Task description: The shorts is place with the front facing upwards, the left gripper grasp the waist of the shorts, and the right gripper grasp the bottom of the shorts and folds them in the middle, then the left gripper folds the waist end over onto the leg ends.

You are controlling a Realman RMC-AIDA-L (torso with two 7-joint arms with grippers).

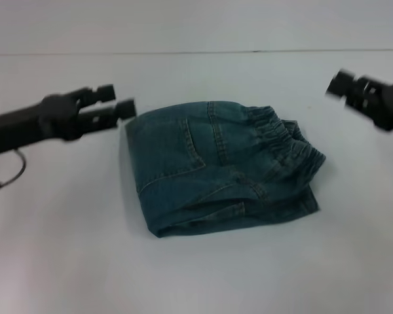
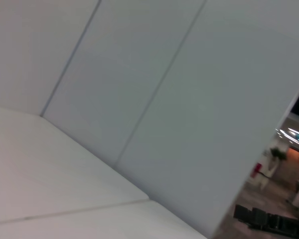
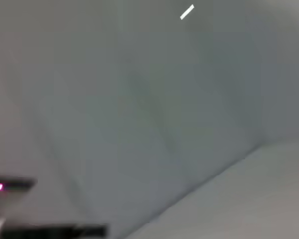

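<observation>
The denim shorts [image 1: 223, 167] lie folded into a compact rectangle at the centre of the white table [image 1: 65, 261], with the elastic waistband bunched toward 3 o'clock and the smooth folded edge toward 9 o'clock. My left gripper [image 1: 118, 103] hovers at 9 o'clock of the shorts, just beside their upper corner, its two fingers wide apart and holding nothing. My right gripper [image 1: 344, 84] hangs at 2 o'clock, well apart from the cloth, and I cannot tell how far it is open; both wrist views show mostly pale wall panels and table.
</observation>
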